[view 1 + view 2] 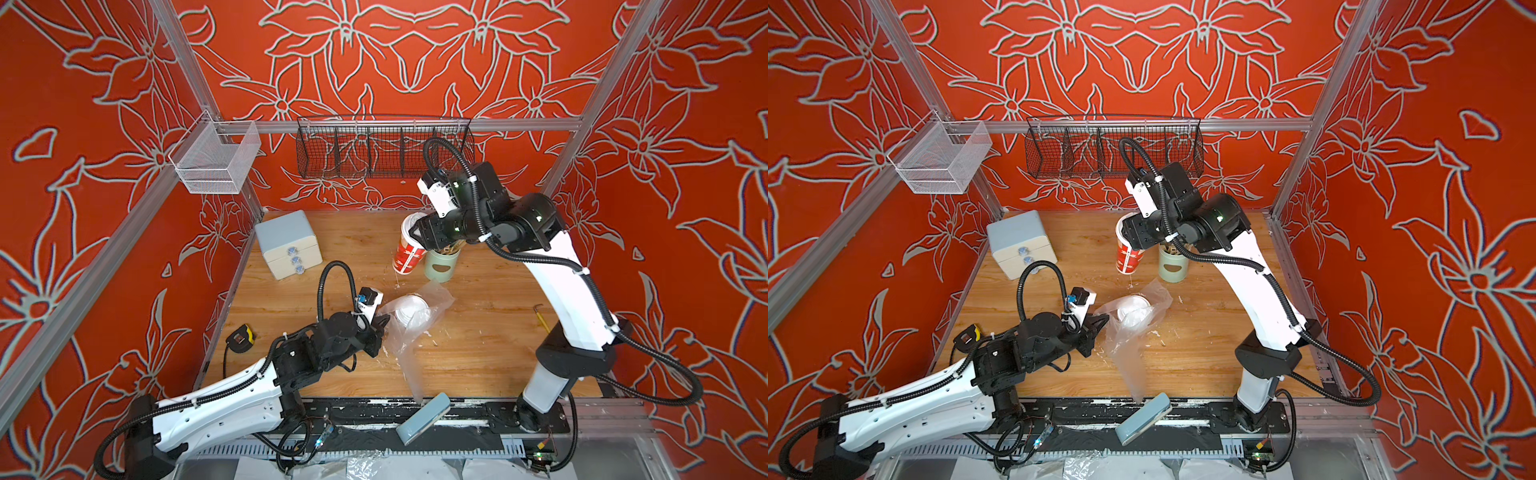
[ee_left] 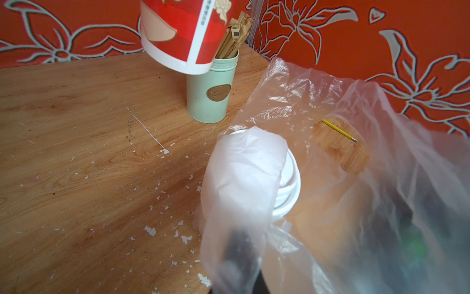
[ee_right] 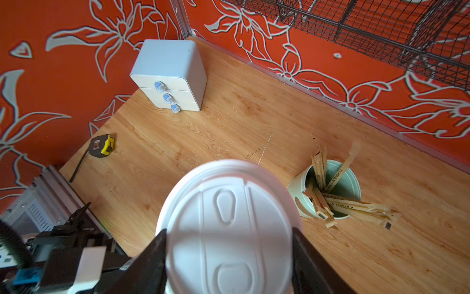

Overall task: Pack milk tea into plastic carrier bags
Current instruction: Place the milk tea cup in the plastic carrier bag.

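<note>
Right wrist view showed the right gripper (image 3: 229, 254) clamped around the red-printed cup (image 1: 409, 254), which hung tilted beside the mint-green cylinder (image 1: 441, 266). The left gripper (image 1: 376, 336) pinched the plastic bag (image 1: 405, 345), which draped over the second cup (image 1: 410, 311) on the table (image 1: 478, 332).

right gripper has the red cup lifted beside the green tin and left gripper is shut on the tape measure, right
Not quite. The left gripper is shut on the plastic bag, not the tape measure, which lies well apart from it; both top views show this. The rest holds: the right gripper has the red cup lifted beside the green tin.
</note>
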### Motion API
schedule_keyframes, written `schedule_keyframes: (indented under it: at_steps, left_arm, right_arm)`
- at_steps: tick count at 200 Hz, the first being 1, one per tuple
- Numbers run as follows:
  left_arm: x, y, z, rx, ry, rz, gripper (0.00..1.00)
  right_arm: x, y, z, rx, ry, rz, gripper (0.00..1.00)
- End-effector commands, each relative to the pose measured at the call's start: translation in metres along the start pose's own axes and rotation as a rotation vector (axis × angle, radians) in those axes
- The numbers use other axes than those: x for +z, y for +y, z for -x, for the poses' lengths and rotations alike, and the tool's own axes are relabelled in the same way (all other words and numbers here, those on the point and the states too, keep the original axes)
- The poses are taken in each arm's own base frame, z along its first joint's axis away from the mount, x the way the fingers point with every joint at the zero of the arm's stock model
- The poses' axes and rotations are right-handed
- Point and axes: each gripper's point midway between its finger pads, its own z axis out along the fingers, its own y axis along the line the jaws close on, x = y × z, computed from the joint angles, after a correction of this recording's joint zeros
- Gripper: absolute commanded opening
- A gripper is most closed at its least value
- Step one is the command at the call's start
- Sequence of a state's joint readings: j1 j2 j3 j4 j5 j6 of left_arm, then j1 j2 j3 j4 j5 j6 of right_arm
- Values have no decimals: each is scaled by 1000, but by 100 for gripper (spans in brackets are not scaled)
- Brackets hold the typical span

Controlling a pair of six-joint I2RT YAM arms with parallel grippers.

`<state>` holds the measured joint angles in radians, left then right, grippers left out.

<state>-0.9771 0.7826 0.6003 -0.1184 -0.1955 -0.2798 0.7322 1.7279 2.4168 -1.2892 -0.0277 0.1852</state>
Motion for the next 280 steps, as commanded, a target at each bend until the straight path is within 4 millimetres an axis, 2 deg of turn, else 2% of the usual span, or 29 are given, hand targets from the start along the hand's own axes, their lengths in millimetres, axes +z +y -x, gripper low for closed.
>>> schedule_keyframes:
  at_steps: [1,51,143,280]
  left_arm:
    - [-4,-10,20,10,-46,-31,0]
    - [-1,-11,22,25,-38,-26,0]
    - [0,-13,22,27,-28,-33,0]
    - [0,-13,28,25,-29,-24,0]
  right_arm:
    - [-18,3,-8,45,5,38,67]
    - [-38,8,-35,108,41,90,65]
    - [-64,22,-58,186,57,197,64]
    - [-59,37,-91,238,189,283,61]
